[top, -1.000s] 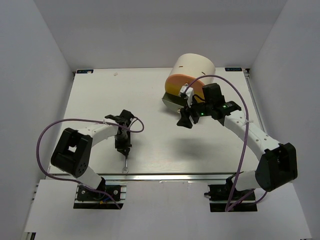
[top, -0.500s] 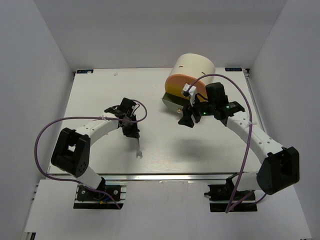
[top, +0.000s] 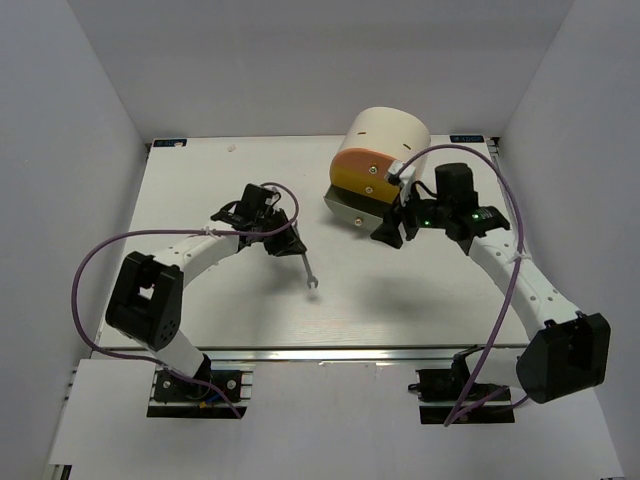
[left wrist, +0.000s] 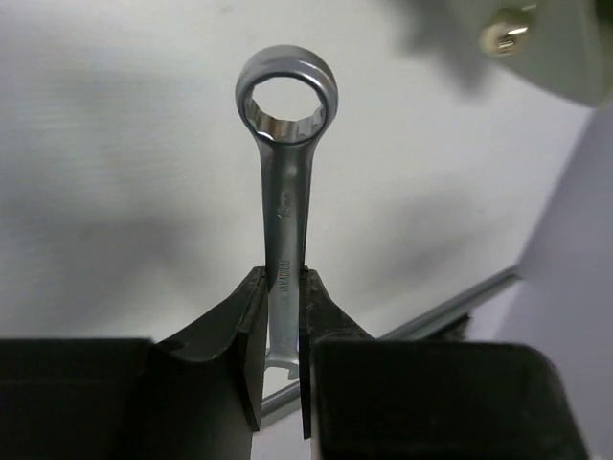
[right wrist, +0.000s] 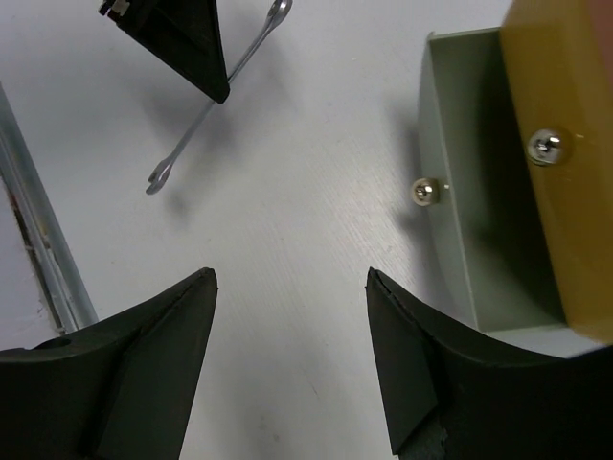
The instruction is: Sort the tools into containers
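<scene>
My left gripper (top: 287, 245) is shut on the small silver wrench (top: 306, 273) and holds it above the table's middle, left of the cabinet. In the left wrist view the wrench (left wrist: 285, 182) stands clamped by its shaft between the fingers (left wrist: 239, 335), ring end away from me. The cream drum cabinet (top: 390, 133) stands at the back right; its orange drawer front (top: 360, 172) is closed and the pale grey-blue drawer (top: 348, 207) below is pulled out. My right gripper (top: 392, 230) is open and empty beside that drawer (right wrist: 460, 192). No screwdrivers show.
The right wrist view shows the wrench (right wrist: 206, 120), the left gripper's finger (right wrist: 182, 38), the grey drawer's knob (right wrist: 427, 191) and the yellow front's knob (right wrist: 546, 146). A metal rail (top: 330, 352) runs along the table's front edge. Purple cables loop over both arms.
My left gripper has swung the wrench from near the front edge back and to the right, toward the cabinet. My right gripper has shifted a little to the right, still open.
</scene>
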{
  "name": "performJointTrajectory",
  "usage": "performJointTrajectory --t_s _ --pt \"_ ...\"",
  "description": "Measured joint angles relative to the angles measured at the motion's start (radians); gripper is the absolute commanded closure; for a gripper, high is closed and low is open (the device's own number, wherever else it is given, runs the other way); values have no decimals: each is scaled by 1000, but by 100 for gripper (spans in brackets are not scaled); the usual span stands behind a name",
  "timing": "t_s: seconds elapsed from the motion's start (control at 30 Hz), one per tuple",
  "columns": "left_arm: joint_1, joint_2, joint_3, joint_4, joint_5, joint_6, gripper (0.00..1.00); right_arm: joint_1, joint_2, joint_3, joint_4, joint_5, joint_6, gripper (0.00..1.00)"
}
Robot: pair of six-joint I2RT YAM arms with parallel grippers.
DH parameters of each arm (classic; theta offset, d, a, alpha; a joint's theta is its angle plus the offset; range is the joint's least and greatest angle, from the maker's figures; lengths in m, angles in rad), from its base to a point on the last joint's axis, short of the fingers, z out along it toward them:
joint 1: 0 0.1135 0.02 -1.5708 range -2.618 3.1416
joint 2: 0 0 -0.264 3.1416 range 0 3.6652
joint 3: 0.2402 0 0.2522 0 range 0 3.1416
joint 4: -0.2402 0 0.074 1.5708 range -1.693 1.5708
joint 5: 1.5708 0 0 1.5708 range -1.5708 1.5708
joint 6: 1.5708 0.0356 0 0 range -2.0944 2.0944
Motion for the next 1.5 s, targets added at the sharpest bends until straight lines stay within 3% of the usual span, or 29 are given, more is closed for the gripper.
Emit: performJointTrajectory --t_s 0.2,0.37,0.4,0.67,0.93,1.5 --pt "0 43 11 228 104 -179 100 -114 -72 -17 30 -23 38 40" --pt "-13 125 58 432 146 -336 100 -176 -116 -42 61 -33 73 69" --pt "-18 145 73 463 149 -360 100 -180 -121 -46 67 -36 74 71" --pt "-81 287 170 677 133 -560 100 -198 -132 -73 80 -43 105 73" --pt "-154 370 177 817 9 -761 100 -221 -142 -79 81 -43 121 73" --pt "-211 386 241 786 -313 -934 100 -245 -186 -111 100 -44 135 71"
